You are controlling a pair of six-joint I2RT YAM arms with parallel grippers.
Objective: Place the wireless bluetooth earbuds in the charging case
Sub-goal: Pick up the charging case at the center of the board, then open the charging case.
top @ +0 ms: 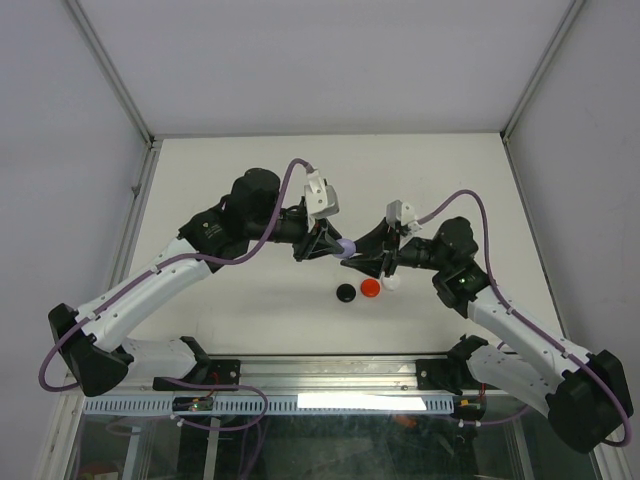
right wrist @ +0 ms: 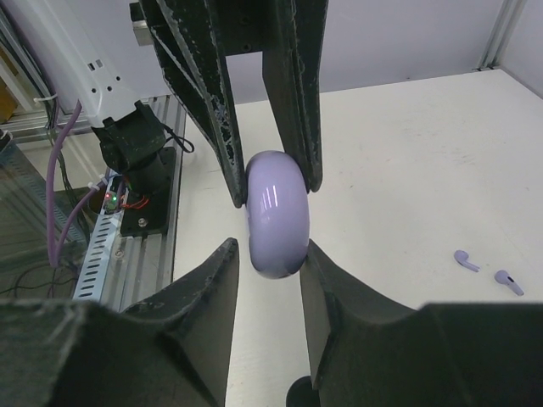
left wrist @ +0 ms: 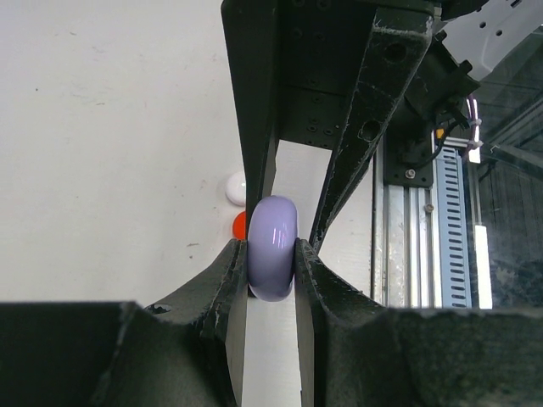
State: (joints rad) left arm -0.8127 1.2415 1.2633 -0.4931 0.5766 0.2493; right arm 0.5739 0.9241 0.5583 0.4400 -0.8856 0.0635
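Lavender case [right wrist: 277,208] clamped in left pincer [left wrist: 271,248]; right pincer [right wrist: 269,250] flanking, maybe touching.

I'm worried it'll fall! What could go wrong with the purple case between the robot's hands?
The purple case is smooth and round, and the left gripper pinches it only by its sides, so it might slip out. The right gripper sits close around it; they could bump. A dropped case might scatter the earbuds on the table.
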